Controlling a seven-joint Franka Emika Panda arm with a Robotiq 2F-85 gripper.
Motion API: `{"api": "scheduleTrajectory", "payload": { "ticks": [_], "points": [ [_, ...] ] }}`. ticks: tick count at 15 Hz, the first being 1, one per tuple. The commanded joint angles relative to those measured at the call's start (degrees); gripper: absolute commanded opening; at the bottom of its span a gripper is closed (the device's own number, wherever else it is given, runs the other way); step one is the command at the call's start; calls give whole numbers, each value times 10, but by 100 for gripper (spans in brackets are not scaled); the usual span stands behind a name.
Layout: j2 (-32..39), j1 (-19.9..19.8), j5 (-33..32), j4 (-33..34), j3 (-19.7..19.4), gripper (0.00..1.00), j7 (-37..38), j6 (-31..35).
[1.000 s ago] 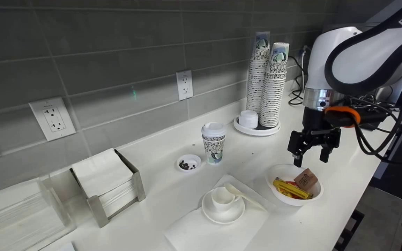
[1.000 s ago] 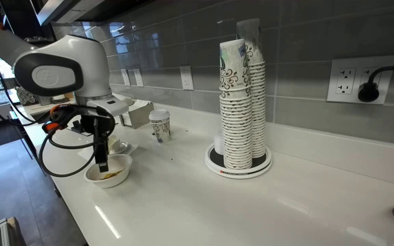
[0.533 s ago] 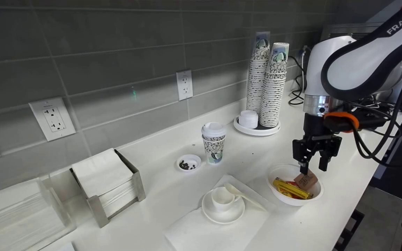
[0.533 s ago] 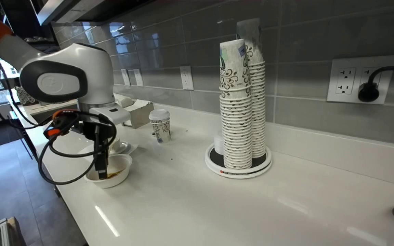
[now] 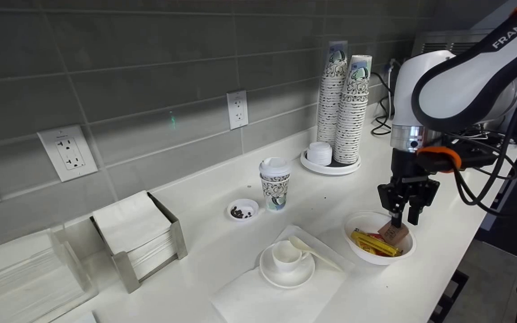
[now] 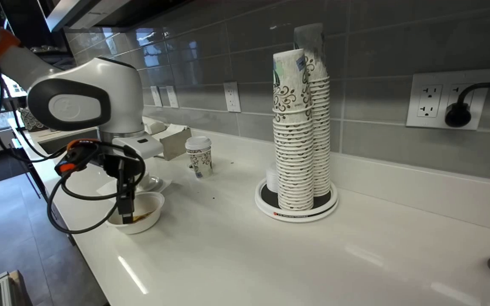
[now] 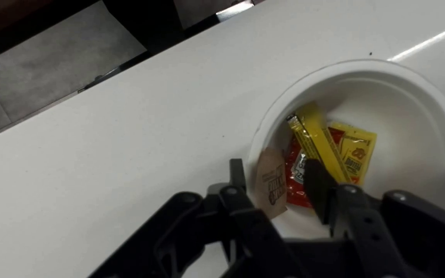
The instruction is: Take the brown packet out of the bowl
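Lying in bowl (image 7: 415,131): brown packet (image 7: 270,183) | pincer (image 5: 404,221): spread apart near it | contact unclear

1. Robot arm (image 5: 462,87), right in an exterior view: "FRANK" on its black stripe.
2. Yellow packet (image 7: 360,150) lying in the bowl (image 7: 361,65), wrist view: "YELLOW".
3. Red packet (image 7: 292,193), just left of it: pale label, partly hidden, letters uncertain.
4. Brown packet (image 7: 270,185), at the bowl's left: dark print, too blurred to read.
5. Round white tray (image 6: 298,219), in an exterior view: rim lettering too small to read.

White counter (image 5: 357,298) carrying bowl (image 5: 362,221), napkin (image 5: 281,305), lidded cup (image 5: 275,185), small dish (image 5: 250,206), napkin holder (image 5: 126,271), round tray (image 5: 328,170)
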Motion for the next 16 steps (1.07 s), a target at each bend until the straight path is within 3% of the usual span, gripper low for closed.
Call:
{"api": "scheduleTrajectory", "payload": {
  "ticks": [1, 2, 4, 8, 16],
  "points": [
    [9, 8, 14, 0, -8, 35, -11, 5],
    [11, 8, 13, 0, -8, 32, -12, 8],
    [13, 10, 15, 1, -8, 37, -17, 14],
    [15, 13, 17, 1, -7, 35, -27, 18],
    [15, 21, 14, 3, -6, 25, -42, 24]
  ]
}}
